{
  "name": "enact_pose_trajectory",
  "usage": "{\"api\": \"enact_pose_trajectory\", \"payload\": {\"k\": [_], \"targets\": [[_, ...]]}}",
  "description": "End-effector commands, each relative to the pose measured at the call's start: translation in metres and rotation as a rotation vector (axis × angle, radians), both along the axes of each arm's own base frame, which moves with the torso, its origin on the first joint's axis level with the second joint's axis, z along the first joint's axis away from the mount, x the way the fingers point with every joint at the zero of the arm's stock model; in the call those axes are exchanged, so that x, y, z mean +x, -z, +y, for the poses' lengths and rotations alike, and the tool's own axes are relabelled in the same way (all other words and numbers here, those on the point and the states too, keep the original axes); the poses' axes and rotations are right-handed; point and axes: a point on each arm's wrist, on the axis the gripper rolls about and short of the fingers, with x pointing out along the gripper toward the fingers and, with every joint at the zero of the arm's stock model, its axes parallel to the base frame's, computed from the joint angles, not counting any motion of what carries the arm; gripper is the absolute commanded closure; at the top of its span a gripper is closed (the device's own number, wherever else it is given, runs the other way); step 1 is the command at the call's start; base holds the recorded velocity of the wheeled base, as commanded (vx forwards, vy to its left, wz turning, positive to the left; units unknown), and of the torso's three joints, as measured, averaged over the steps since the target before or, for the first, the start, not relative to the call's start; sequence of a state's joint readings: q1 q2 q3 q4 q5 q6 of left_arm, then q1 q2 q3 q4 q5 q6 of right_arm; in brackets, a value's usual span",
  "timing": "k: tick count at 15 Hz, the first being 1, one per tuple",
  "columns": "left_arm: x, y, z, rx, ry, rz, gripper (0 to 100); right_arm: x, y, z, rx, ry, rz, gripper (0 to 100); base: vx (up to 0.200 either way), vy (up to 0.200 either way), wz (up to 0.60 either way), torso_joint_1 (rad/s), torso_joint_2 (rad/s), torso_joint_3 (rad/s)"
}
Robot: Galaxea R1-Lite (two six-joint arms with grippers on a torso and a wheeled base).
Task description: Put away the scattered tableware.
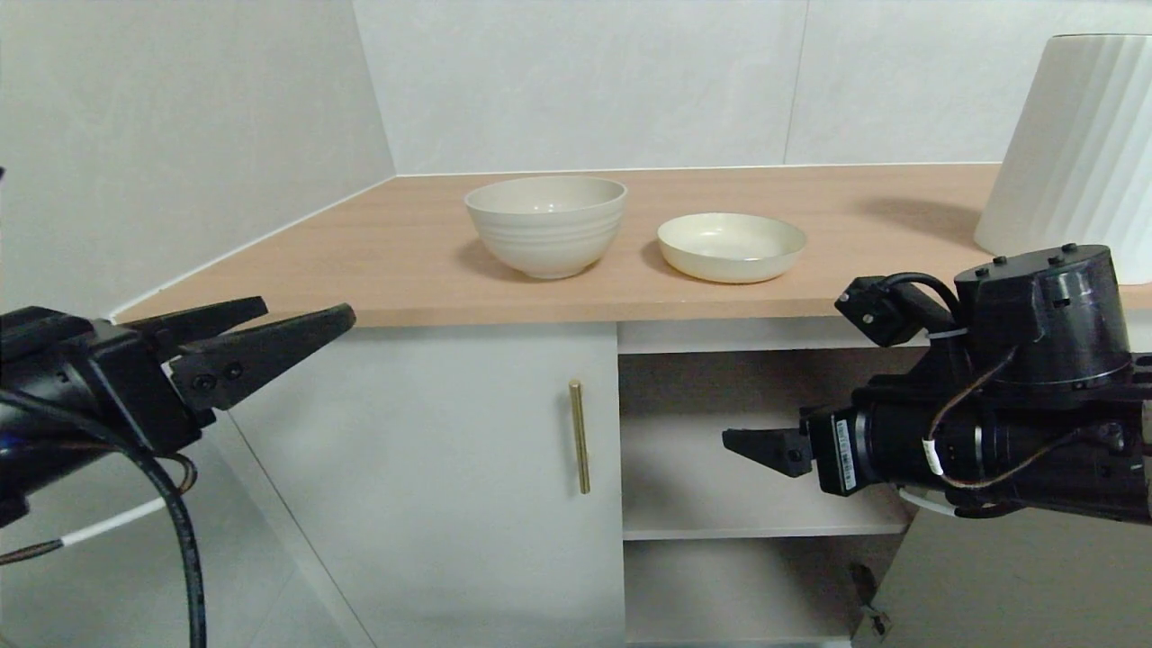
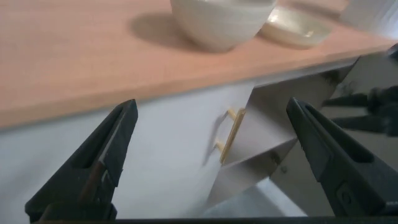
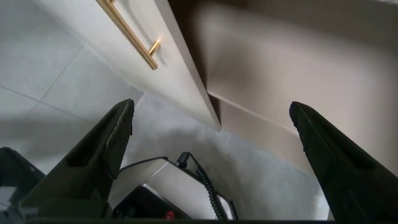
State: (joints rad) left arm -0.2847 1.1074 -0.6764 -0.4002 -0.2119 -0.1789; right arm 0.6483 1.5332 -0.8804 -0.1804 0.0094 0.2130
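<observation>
You've got a wood counter (image 1: 378,261) carrying a deep bowl (image 1: 545,223), a shallow dish (image 1: 731,246) just beside it, and a white ribbed lamp (image 1: 1075,144) well apart at far right.

On the surface (image 1: 378,261), the deep bowl (image 1: 545,225) stands left of the shallow dish (image 1: 731,246), near it but apart. A tall conical object (image 1: 1075,148) sits at the far right. Below the surface, the closed cabinet door (image 1: 432,468) lies left of the open compartment (image 1: 765,387), which has a shelf (image 1: 756,526) inside.
</observation>
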Motion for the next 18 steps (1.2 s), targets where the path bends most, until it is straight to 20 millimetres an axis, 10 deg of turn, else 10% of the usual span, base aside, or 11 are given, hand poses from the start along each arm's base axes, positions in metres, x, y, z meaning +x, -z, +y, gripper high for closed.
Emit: {"api": "enact_pose_trajectory", "payload": {"k": [1,18], "targets": [[-0.006,-0.005,0.002,-0.010,0.000,-0.026,0,-0.001,-0.001,0.000,0.003,0.000,-0.003,0,0.000,0.000,0.00,0.000,0.00,0.000],[0.056,0.019,-0.027,0.047,0.047,0.140,0,0.002,0.003,0.002,-0.006,0.000,0.009,0,0.000,0.000,0.00,0.126,-0.35,-0.231]]}}
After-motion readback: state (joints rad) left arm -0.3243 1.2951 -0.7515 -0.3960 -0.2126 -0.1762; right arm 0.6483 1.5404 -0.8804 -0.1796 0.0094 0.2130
